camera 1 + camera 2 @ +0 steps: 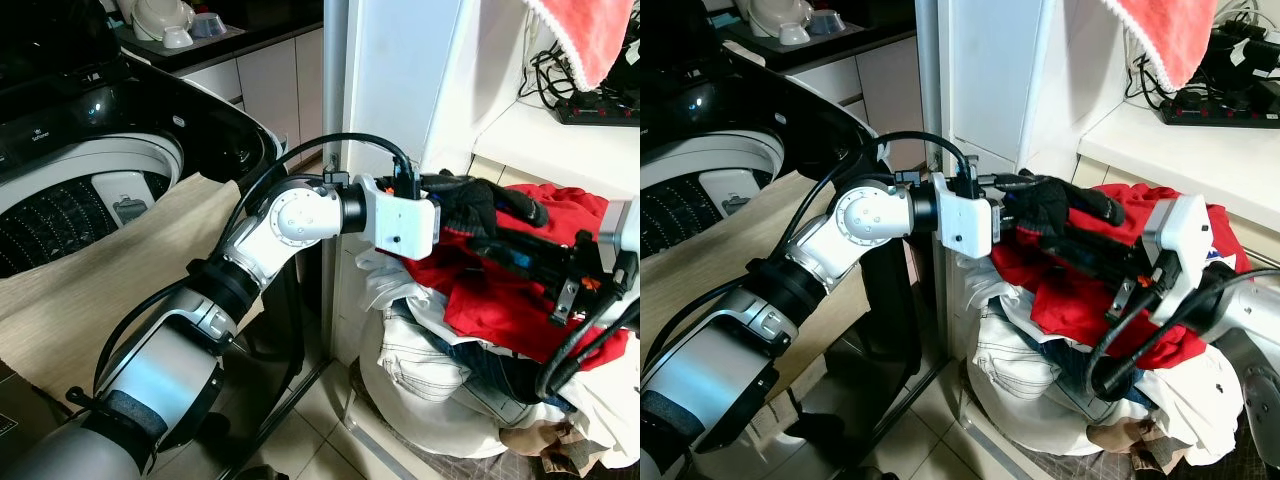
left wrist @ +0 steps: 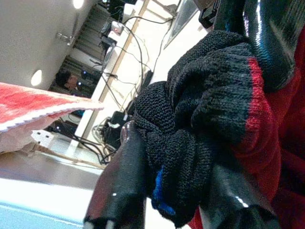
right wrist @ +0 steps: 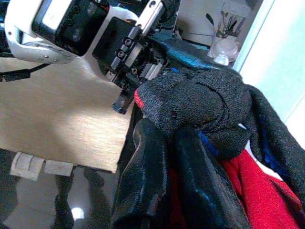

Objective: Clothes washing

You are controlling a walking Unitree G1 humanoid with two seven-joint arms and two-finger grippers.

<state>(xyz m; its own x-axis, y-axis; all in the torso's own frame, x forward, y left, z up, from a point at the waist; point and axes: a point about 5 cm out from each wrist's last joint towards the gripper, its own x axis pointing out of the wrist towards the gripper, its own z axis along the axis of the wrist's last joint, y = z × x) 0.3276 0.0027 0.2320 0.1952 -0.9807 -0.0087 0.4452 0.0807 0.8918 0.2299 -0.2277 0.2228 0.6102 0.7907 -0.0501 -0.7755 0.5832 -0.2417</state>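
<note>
Tiled floor [image 1: 300, 425] carries the heaped laundry pile [image 1: 480, 370], white and denim at base; washing machine [image 1: 90, 200] apparently stands alongside.

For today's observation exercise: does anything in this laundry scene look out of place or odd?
Yes. A light wooden board is in front of the open washing machine. Both the left pincer and the right pincer grip the same black knit garment above the overflowing clothes pile.
</note>
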